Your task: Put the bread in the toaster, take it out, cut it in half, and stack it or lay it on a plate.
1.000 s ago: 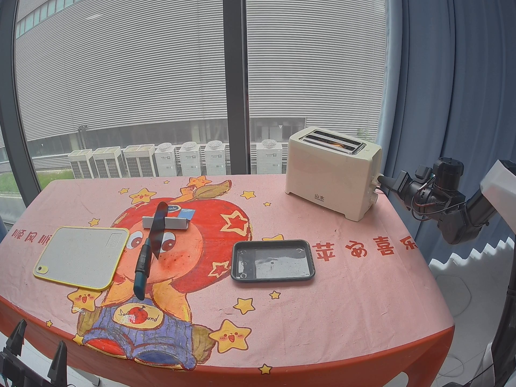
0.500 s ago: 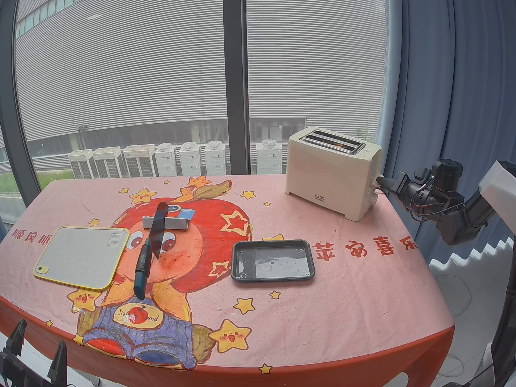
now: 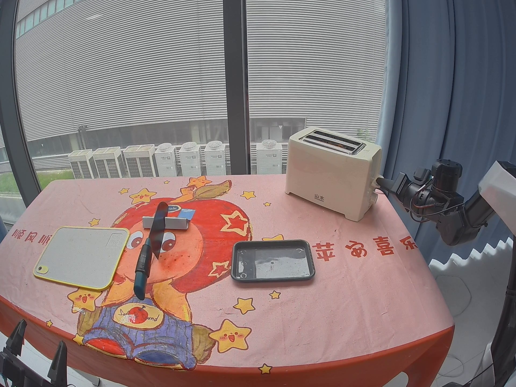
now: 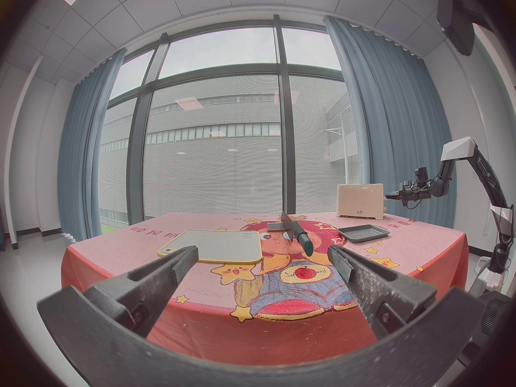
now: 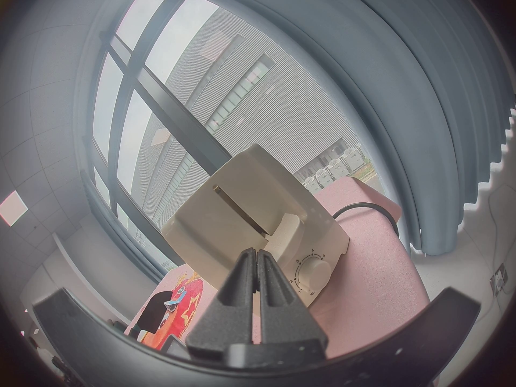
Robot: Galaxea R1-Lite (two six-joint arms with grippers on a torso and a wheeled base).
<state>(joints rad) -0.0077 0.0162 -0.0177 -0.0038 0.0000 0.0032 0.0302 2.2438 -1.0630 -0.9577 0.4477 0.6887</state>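
Right gripper (image 5: 257, 253), closed, slightly lower at the lever (image 5: 286, 233) of one toaster (image 3: 330, 176); left gripper (image 4: 262, 253) open; one knife (image 3: 148, 253), one tray (image 3: 234, 262).

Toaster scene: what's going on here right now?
The right pincer, shut, is at the side of the toaster with its tips at the lever. The left pincer hangs open off the near edge of the table, holding nothing. The knife, cutting board and dark tray lie untouched on the table.

Cream toaster (image 3: 328, 181), dark grey tray (image 3: 273, 279), pink cartoon-printed tablecloth (image 3: 349, 296).
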